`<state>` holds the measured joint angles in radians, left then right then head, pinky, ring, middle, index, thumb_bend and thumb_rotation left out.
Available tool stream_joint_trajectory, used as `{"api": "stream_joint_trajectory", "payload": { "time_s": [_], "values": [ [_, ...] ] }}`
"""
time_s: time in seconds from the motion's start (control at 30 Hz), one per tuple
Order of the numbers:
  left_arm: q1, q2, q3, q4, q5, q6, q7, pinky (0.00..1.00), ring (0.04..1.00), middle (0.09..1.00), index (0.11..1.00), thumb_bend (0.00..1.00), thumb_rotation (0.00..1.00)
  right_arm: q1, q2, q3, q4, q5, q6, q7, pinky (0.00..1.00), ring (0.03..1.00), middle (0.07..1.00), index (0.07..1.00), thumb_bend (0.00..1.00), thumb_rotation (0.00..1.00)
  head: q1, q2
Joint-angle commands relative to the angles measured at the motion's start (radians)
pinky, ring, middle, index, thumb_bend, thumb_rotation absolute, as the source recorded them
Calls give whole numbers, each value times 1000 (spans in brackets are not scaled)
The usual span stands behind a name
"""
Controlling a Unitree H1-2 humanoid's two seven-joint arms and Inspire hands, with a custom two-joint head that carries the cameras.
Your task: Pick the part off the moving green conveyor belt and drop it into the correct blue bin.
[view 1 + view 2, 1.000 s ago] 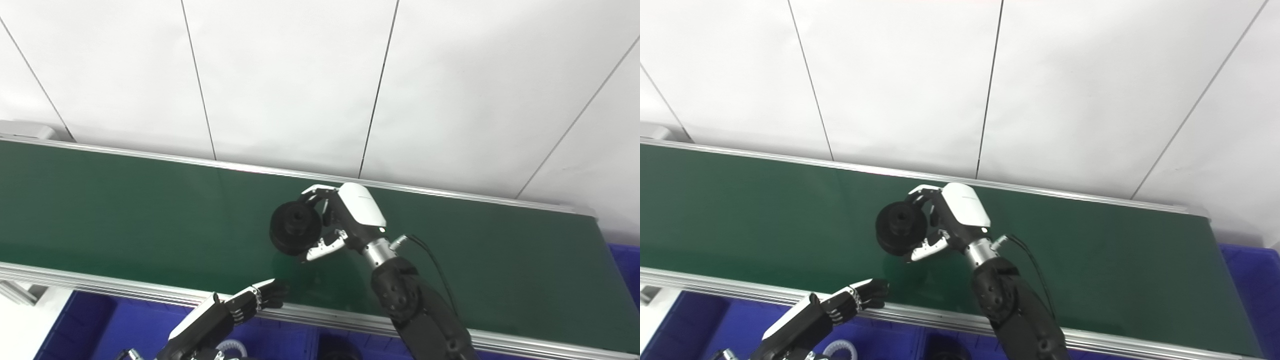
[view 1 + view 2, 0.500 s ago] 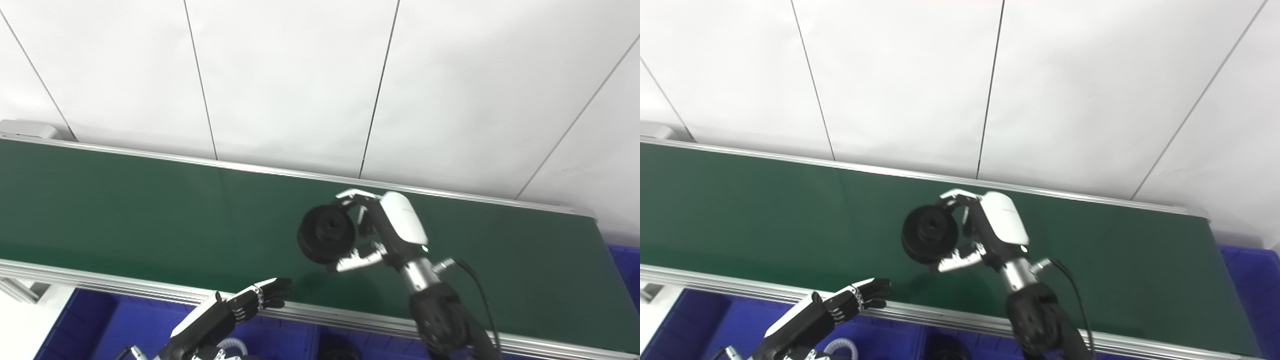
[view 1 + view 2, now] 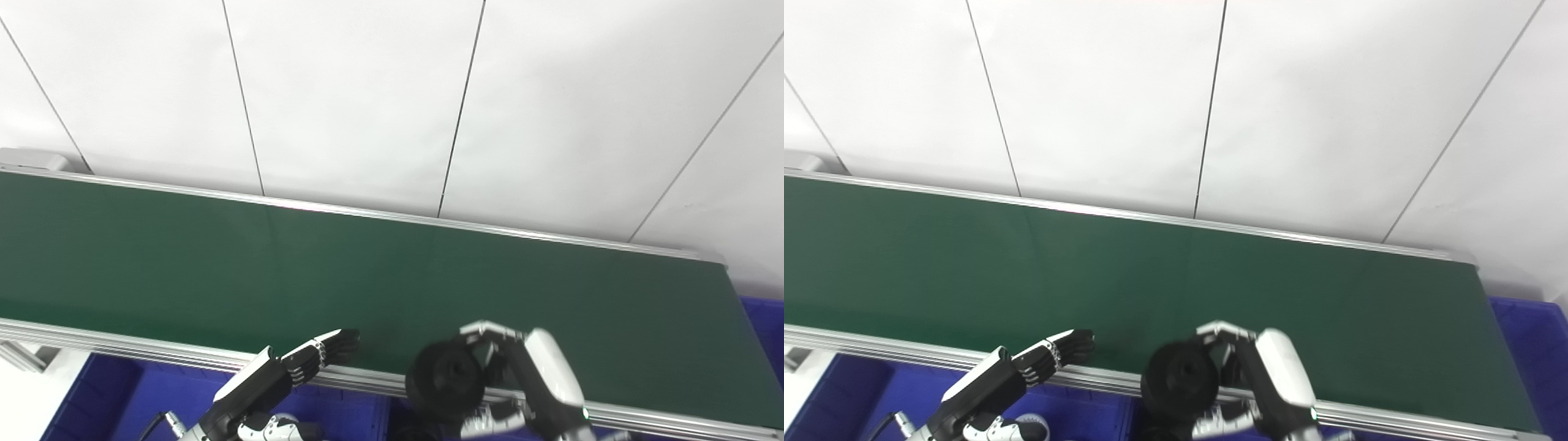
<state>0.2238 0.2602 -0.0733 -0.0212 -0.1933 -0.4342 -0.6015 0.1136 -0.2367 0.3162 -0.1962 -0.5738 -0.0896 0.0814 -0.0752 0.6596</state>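
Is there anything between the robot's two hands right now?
Only bare stretches: the near rail, a strip of green belt above it and blue bin below. The left hand is empty; the right hand holds the black part. Both views show it.

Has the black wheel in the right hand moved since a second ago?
Yes. The black wheel, gripped by the right hand, has come back off the green belt toward the robot and now overlaps the near rail.

1. A green conveyor belt [image 3: 245, 263] runs across the scene from left to right, its right end lying nearer than its left.
2. Silver metal rails [image 3: 153, 352] edge its near and far sides.
3. Its green surface shows only faint reflections.
4. Blue bins [image 3: 116, 398] sit below the near rail.
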Motion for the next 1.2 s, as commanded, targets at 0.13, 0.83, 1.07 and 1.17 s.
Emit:
{"api": "stream_joint_trajectory", "payload": {
  "time_s": [0.13, 0.83, 1.07, 1.17],
  "values": [
    [-12, 9, 1, -35, -15, -35, 5, 920, 942, 948, 941, 490, 613, 69, -32, 7, -45, -5, -21, 28, 198, 252, 344, 487, 520, 123, -2, 12],
    [-59, 70, -4, -141, -126, 108, 30, 951, 962, 967, 935, 506, 605, 83, -8, 60, -185, -151, 190, 238, 762, 825, 845, 837, 742, 491, -152, 269],
    [-47, 66, -23, -158, -95, 122, 48, 931, 952, 961, 928, 476, 553, 110, 14, 20, -201, -139, 185, 193, 761, 821, 847, 856, 722, 431, -139, 253],
    [-49, 67, -26, -148, -92, 110, 46, 930, 951, 959, 928, 476, 563, 112, 19, 10, -202, -135, 168, 172, 749, 811, 839, 850, 716, 429, -135, 247]
  ]
}}
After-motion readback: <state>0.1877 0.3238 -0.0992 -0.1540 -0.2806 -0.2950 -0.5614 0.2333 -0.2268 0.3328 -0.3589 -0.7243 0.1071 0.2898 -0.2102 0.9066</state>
